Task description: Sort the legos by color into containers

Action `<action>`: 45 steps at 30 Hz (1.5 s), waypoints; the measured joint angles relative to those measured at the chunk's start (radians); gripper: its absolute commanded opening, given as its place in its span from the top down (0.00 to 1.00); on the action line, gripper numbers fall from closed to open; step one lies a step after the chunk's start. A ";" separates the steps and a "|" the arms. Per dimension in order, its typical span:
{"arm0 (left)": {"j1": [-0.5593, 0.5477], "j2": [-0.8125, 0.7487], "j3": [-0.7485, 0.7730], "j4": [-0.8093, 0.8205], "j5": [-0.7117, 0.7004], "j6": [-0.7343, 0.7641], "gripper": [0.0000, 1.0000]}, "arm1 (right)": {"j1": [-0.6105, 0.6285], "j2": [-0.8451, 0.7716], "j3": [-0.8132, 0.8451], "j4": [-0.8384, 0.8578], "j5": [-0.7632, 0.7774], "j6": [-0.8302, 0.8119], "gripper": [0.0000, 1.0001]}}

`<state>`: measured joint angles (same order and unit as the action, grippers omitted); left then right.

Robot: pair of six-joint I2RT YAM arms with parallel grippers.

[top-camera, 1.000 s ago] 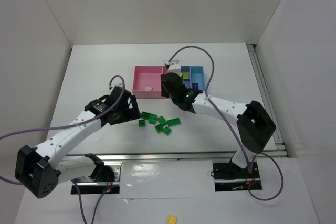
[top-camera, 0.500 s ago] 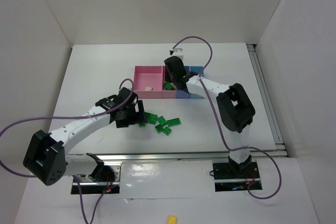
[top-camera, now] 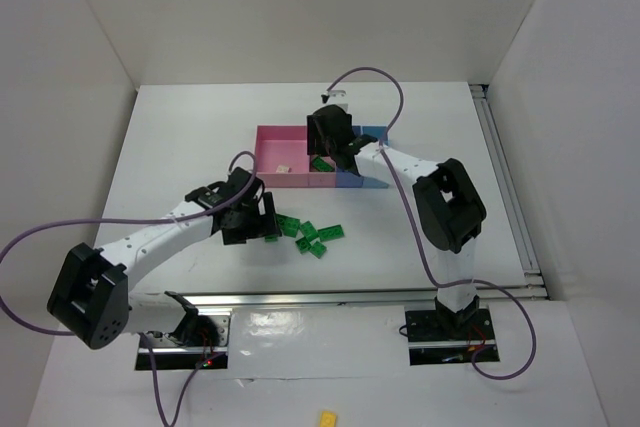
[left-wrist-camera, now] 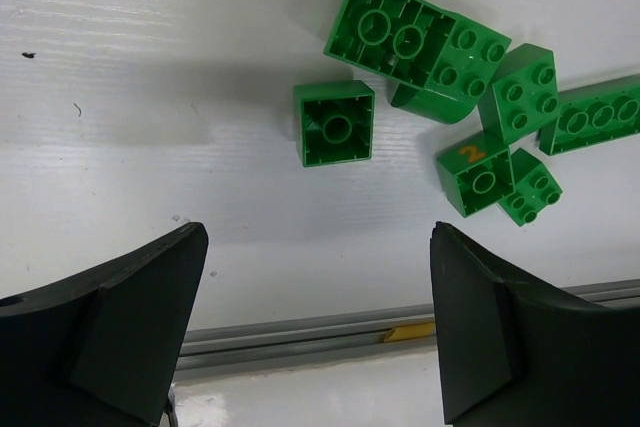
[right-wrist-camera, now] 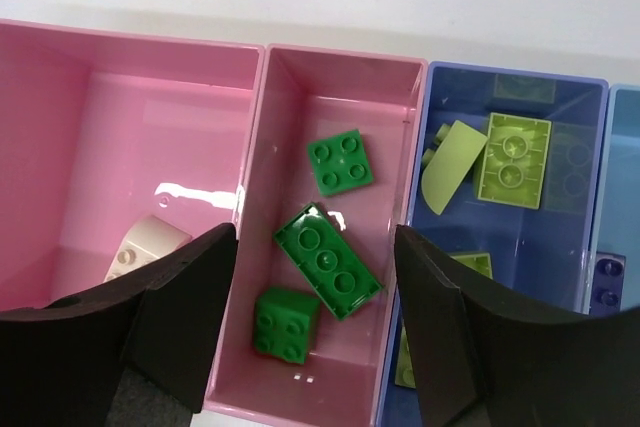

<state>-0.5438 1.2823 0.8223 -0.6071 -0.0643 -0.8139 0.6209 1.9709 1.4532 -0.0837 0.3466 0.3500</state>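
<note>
Several loose green legos (top-camera: 310,235) lie on the white table in front of the containers (top-camera: 282,157). In the left wrist view a small upside-down green brick (left-wrist-camera: 335,137) lies apart from the cluster (left-wrist-camera: 480,97). My left gripper (top-camera: 262,219) (left-wrist-camera: 318,317) is open and empty, just left of these bricks. My right gripper (top-camera: 328,152) (right-wrist-camera: 318,327) is open and empty above the narrow pink tray (right-wrist-camera: 300,97), which holds three green legos (right-wrist-camera: 328,260). The blue tray (right-wrist-camera: 470,87) holds pale yellow-green pieces (right-wrist-camera: 515,160). A purple brick (right-wrist-camera: 607,282) sits in the light blue tray.
The wide pink tray (right-wrist-camera: 120,77) holds one cream brick (right-wrist-camera: 145,245). A grey rail (left-wrist-camera: 300,332) runs along the table's near edge. A lone yellow brick (top-camera: 328,416) lies at the bottom, beyond the arm bases. White walls enclose the table.
My right gripper has moved back from the tray fronts to over the narrow pink tray. My left gripper has moved right, close to the loose green bricks.
</note>
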 measured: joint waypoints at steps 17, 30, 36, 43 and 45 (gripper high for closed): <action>-0.081 0.142 0.034 -0.001 -0.125 -0.033 0.14 | 0.000 -0.612 -0.317 -0.067 0.114 0.046 0.13; -0.088 0.234 0.073 0.013 -0.183 -0.036 0.25 | 0.000 -0.754 -0.496 -0.137 0.148 0.106 0.13; -0.088 0.293 0.076 0.032 -0.185 -0.035 0.37 | 0.000 -0.763 -0.514 -0.142 0.149 0.106 0.13; -0.088 0.298 0.077 0.043 -0.186 -0.043 0.66 | 0.000 -0.771 -0.548 -0.144 0.154 0.108 0.13; -0.088 0.298 0.084 0.040 -0.189 -0.035 0.79 | 0.000 -0.773 -0.554 -0.144 0.154 0.110 0.13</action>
<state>-0.6319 1.5799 0.9062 -0.5674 -0.2535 -0.8490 0.6209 1.1976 0.8993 -0.2279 0.5003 0.4603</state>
